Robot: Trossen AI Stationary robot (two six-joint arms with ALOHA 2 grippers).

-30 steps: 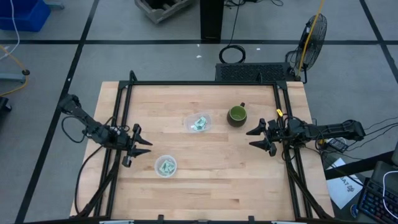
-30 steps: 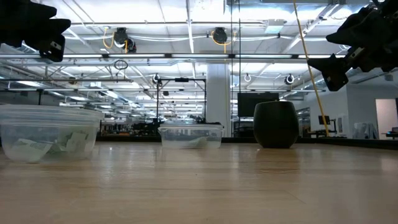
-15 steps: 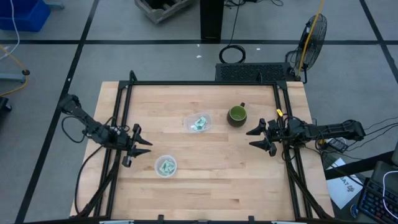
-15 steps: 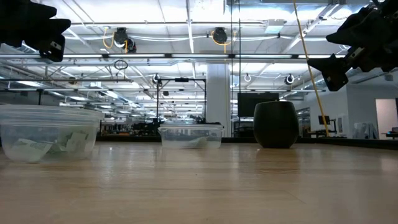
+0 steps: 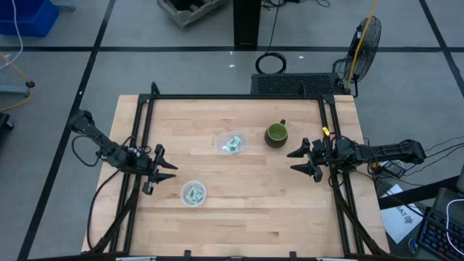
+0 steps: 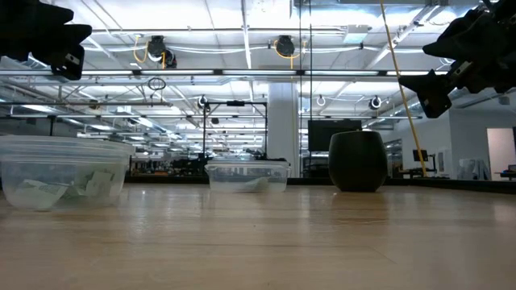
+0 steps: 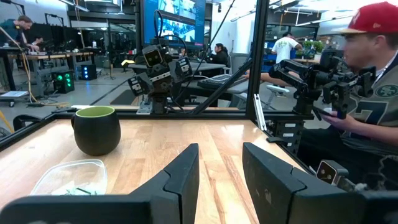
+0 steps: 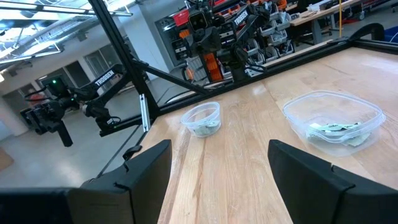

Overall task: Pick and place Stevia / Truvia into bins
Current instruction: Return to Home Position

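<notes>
Rounded-square clear bin (image 5: 231, 143), frame centre: holds pale green-and-white Stevia sachets (image 5: 233, 144), lying loose. Round clear bin (image 5: 193, 193), lower left of centre: holds further sachets (image 5: 193, 194). Both bins upright.

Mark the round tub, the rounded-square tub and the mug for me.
round tub (image 8: 191, 119), right wrist view, side wall.
rounded-square tub (image 8: 297, 129), right wrist view, side wall.
mug (image 7: 98, 135), left wrist view, body.

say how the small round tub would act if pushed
The round tub looks like thin clear plastic holding a few paper packets, so probably light; it would likely slide on the smooth table rather than tip, being low and wide. Its walls may flex if squeezed.
</notes>
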